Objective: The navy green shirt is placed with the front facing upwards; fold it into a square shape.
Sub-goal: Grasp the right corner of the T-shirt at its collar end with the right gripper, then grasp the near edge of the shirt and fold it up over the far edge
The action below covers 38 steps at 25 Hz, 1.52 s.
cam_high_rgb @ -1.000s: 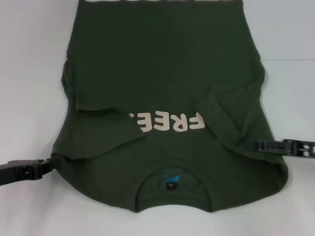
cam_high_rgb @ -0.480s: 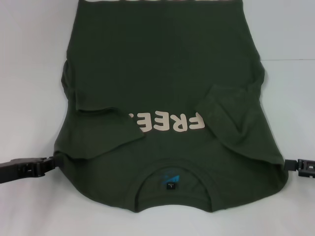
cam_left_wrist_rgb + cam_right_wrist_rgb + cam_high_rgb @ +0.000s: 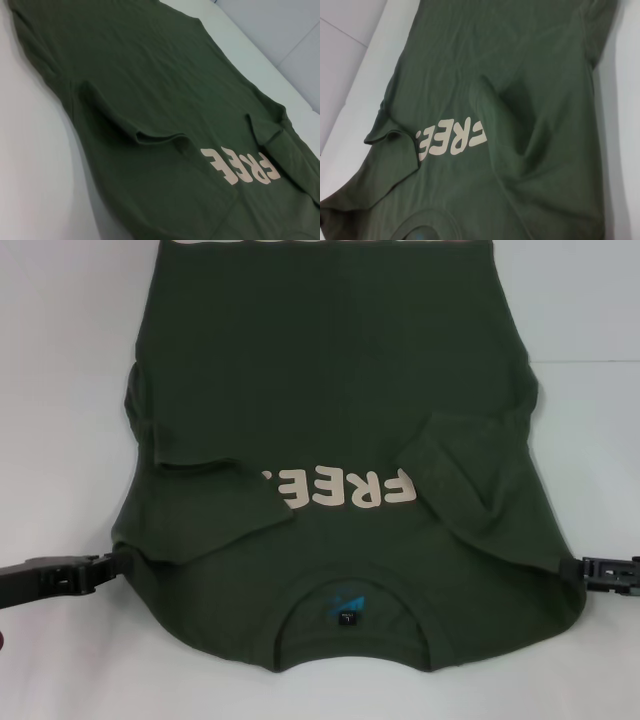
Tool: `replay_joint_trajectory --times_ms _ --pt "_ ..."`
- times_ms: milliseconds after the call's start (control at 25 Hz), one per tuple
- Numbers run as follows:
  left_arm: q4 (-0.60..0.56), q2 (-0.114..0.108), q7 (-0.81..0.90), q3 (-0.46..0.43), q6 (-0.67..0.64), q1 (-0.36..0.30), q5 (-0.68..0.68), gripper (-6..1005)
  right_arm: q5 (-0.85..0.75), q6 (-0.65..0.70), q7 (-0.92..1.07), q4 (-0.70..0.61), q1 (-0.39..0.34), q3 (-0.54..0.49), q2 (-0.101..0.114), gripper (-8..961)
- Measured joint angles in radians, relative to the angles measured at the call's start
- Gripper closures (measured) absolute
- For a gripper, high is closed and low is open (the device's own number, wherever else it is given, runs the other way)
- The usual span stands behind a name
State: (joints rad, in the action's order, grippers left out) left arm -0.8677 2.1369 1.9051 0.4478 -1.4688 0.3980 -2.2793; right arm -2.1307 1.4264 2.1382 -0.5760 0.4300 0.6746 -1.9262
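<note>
Two grippers flanking the spread navy green shirt (image 3: 335, 470) on the white table (image 3: 60, 390): left gripper (image 3: 108, 565) at the shoulder edge nearest the robot, cannot tell jaw state; sleeves folded inward over the "FREE" lettering (image 3: 345, 490); right gripper (image 3: 588, 570) at the opposite shoulder edge, jaw state unclear.

The head view looks steeply down from above, its frame filled by the navy green shirt (image 3: 340, 430) on the white table (image 3: 60, 390), collar at bottom centre. The left wrist view skims low and close across the shirt (image 3: 150, 90) from its left side, the right wrist view from the opposite side (image 3: 520, 125). All three share the cream lettering (image 3: 340, 490) (image 3: 242, 167) (image 3: 451, 140).
</note>
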Motion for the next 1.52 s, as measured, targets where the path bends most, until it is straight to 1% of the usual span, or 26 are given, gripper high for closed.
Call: replay_joint_trajectory --times_ms 240,440,560,720,880,1120,1200,1400,1520 --pt "-0.001 0.000 0.000 0.000 0.003 0.002 0.000 975 -0.042 0.008 0.005 0.004 0.020 0.007 -0.002 69" --pt "0.001 -0.003 0.000 0.000 0.006 0.006 0.000 976 -0.054 0.008 0.015 0.000 0.022 0.008 -0.004 278" --pt "0.001 -0.003 0.000 0.000 0.006 0.007 0.000 976 -0.060 -0.004 0.028 -0.001 0.022 0.008 -0.004 517" --pt "0.002 -0.003 0.000 0.000 0.008 0.010 0.000 976 -0.066 -0.020 0.039 0.002 0.023 0.008 -0.005 739" --pt "0.003 -0.003 0.000 0.000 0.008 0.011 0.000 976 -0.076 -0.023 0.038 -0.003 0.023 0.005 -0.012 796" --pt "0.003 -0.005 0.000 0.000 0.004 0.010 0.000 976 -0.076 -0.019 0.011 -0.004 0.010 -0.007 -0.017 882" --pt "0.003 -0.007 0.001 -0.001 -0.013 0.010 0.001 976 -0.075 -0.009 -0.017 -0.003 0.001 -0.029 -0.022 911" --pt "-0.010 -0.017 0.040 -0.002 -0.090 0.004 0.000 975 -0.073 0.063 -0.122 0.003 -0.030 -0.117 -0.028 911" --pt "-0.027 -0.021 0.063 -0.022 -0.134 -0.010 -0.004 975 -0.070 0.116 -0.184 0.004 -0.061 -0.181 -0.033 910"
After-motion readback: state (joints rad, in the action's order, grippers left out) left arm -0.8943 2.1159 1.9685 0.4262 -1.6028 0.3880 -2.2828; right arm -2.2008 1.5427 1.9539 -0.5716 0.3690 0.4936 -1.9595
